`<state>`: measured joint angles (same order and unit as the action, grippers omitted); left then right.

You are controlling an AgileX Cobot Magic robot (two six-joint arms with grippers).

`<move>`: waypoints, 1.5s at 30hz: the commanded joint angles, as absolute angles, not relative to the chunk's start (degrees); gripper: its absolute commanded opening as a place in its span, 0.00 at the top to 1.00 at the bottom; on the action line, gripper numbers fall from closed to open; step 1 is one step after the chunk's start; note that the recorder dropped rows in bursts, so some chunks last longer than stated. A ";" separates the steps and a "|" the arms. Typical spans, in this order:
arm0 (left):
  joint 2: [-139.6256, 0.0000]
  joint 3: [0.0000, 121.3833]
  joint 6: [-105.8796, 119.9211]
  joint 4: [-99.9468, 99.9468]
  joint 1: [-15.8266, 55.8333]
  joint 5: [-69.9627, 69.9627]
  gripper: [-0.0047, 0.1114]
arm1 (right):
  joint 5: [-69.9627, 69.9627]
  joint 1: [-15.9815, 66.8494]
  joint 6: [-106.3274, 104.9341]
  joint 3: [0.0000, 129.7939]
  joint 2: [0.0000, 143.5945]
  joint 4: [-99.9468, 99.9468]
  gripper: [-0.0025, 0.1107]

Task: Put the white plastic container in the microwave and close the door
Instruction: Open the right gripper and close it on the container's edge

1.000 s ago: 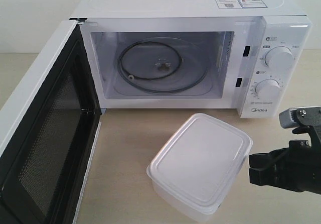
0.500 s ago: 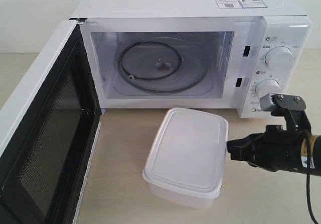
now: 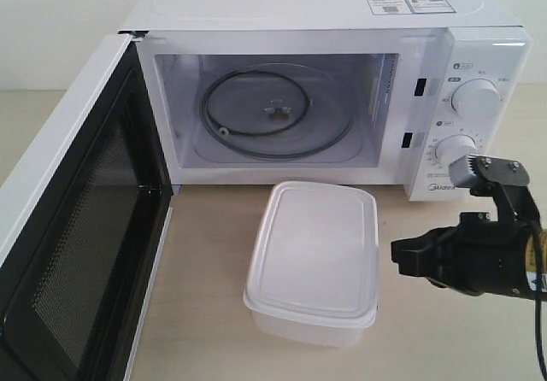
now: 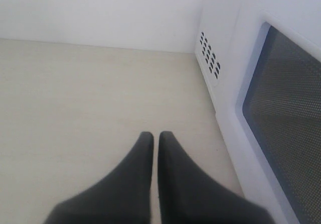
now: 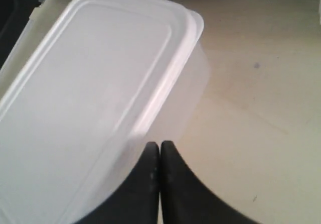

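Observation:
The white plastic container rests lid-on on the table just in front of the microwave. The microwave's door is swung wide open to the left, showing the glass turntable. My right gripper is shut, empty, just right of the container with a small gap. In the right wrist view its tips sit by the container's side wall. My left gripper is shut and empty over bare table, beside the door's outer face; the exterior view does not show it.
The microwave's control panel with two dials stands behind my right arm. Side vents of the microwave show in the left wrist view. A white wall closes the back of the light wooden table.
The right gripper came in from the right; the container slid left and turned square to the microwave. The gripper has since drawn back slightly to the right.

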<state>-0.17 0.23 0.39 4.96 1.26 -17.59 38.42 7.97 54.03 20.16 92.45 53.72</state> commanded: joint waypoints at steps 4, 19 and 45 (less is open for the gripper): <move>0.00 0.00 0.46 4.94 1.19 -17.56 0.92 | 35.73 7.92 53.85 13.96 80.52 50.74 0.98; 0.00 0.00 0.46 4.94 1.19 -17.56 0.92 | 49.70 -3.54 79.38 17.88 88.56 80.11 0.98; 0.00 0.00 0.46 4.94 1.19 -17.56 0.92 | 53.89 -3.54 101.48 28.25 101.13 89.02 0.56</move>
